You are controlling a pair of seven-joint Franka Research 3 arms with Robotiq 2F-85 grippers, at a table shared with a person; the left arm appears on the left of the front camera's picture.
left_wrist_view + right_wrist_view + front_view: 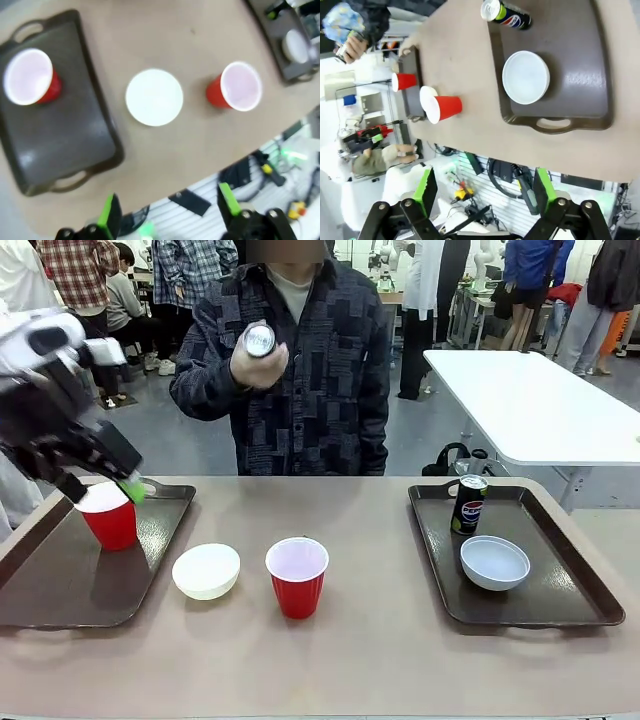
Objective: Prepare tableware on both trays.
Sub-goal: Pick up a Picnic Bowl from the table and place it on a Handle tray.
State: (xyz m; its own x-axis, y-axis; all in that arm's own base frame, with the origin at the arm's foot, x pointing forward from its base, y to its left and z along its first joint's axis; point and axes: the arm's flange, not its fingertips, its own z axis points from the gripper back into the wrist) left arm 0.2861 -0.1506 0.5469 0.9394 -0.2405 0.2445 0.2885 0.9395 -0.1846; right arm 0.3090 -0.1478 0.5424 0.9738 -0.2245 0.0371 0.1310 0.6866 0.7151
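Left gripper: jaws wide, empty, high above the table.
Right gripper: wide, empty, facing the right tray.
White bowl: on the table, just right of the left tray.
Likely technique: straddle the bowl's near rim, descend straight.

A dark brown tray is seen at left, with a red cup standing upright on it. A white bowl is set on the table just beside that tray, and a second red cup is stood beyond it. At upper right, a second tray, blurred, is seen bearing another white bowl. The left gripper is shown with jaws spread wide.
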